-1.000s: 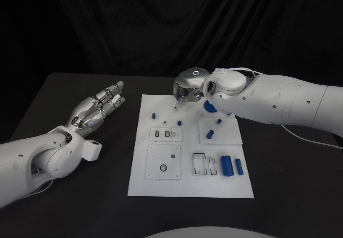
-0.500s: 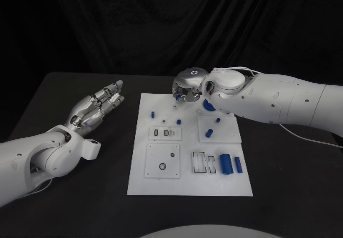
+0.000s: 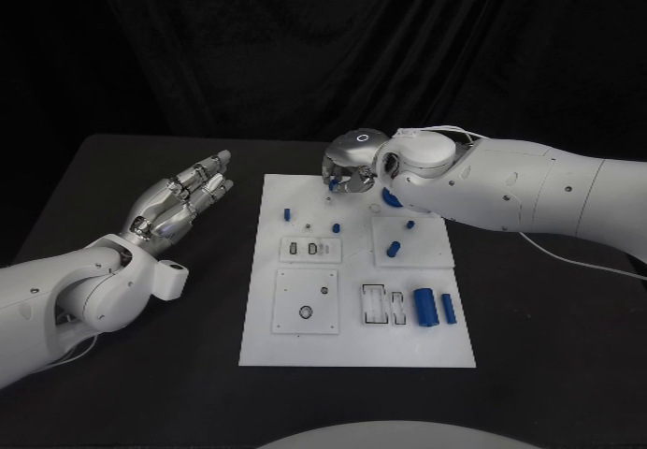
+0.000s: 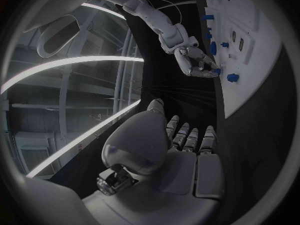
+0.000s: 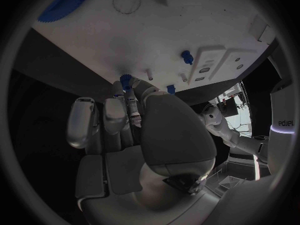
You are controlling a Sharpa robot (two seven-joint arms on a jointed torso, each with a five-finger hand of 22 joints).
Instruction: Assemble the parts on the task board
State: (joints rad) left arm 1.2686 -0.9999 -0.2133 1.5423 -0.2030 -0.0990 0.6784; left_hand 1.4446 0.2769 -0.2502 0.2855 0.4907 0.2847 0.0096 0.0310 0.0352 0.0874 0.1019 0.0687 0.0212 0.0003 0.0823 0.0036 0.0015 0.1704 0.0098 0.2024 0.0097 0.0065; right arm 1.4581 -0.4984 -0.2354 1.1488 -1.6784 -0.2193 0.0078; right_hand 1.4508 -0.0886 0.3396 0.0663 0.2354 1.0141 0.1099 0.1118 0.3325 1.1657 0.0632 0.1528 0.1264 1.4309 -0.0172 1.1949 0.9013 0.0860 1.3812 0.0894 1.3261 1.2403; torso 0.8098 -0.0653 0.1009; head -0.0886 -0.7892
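Note:
The white task board (image 3: 353, 348) lies in the middle of the black table. My right hand (image 3: 350, 172) hovers over its far edge, fingers pointing down. In the right wrist view its fingertips (image 5: 130, 96) pinch a small blue part (image 5: 127, 79) just above the board (image 5: 144, 30). The left wrist view shows the same blue part (image 4: 215, 71) between those fingertips. My left hand (image 3: 180, 200) is open, palm facing sideways, off the board's left side, holding nothing. A large blue gear (image 3: 393, 198) lies half hidden under my right wrist.
Loose on the board are a blue peg (image 3: 287, 215), a short blue piece (image 3: 395, 250), a thick blue cylinder (image 3: 424, 308) and a thin blue bar (image 3: 448, 309). White sockets (image 3: 308, 313) sit in the board's near half.
My right hand has shifted slightly left along the board's far edge. The left hand has stayed where it was.

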